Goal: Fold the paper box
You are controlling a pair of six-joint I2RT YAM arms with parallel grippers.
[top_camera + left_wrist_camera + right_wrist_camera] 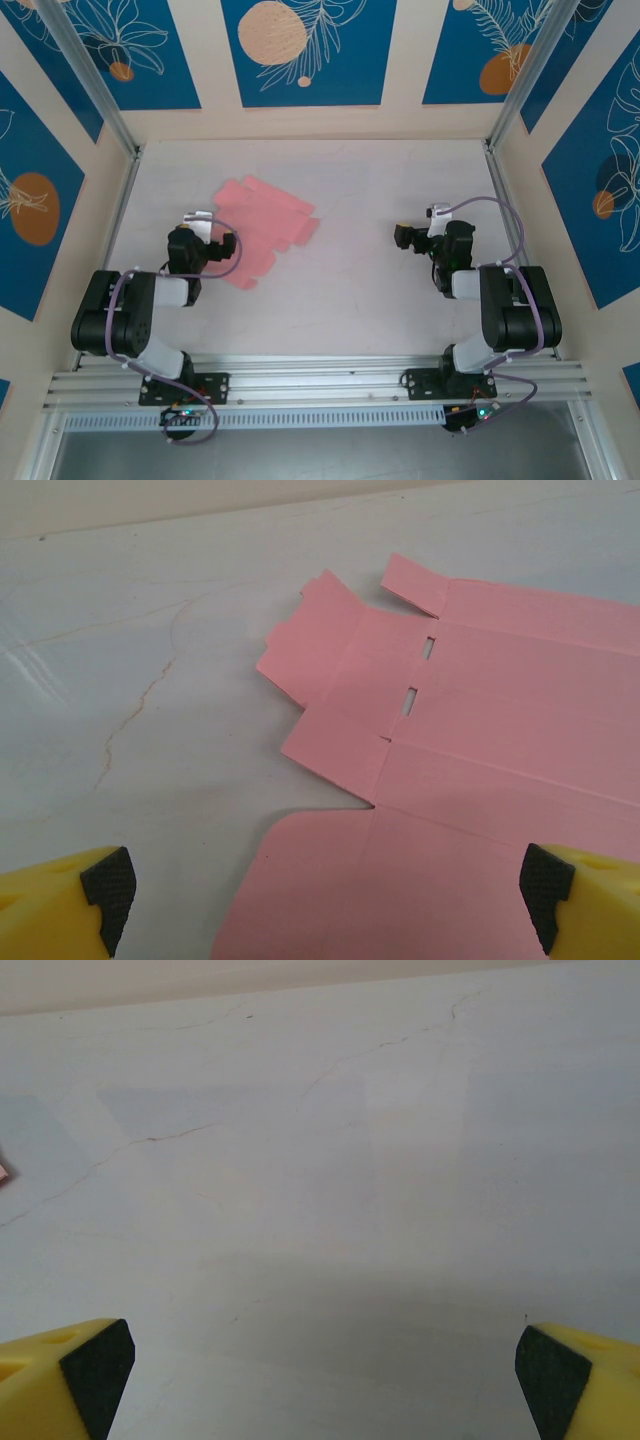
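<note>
- Paper box (262, 232): a flat, unfolded pink sheet on the left half of the worktop (380, 170), its creases running slantwise.
- My left gripper (325, 885) hangs over the sheet's near corner, jaws wide and empty. This arm is nearer.
- My right gripper (325, 1360) is well apart over bare worktop, also wide and empty.
- The left wrist view picks out tabs (300, 650) and slots (418, 675) that blur from above.

Bright, even light falls from overhead in the top view, leaving only faint, soft shadows on the table (360, 280). In the right wrist view the tabletop carries a pale vertical sheen and a broad, dim shadow nearer the camera. The paper box (500, 760) is sharp and evenly lit, and its raised flap casts a thin shadow. The fingertips (95, 1365) of the right gripper (322, 1370) look slightly soft.
</note>
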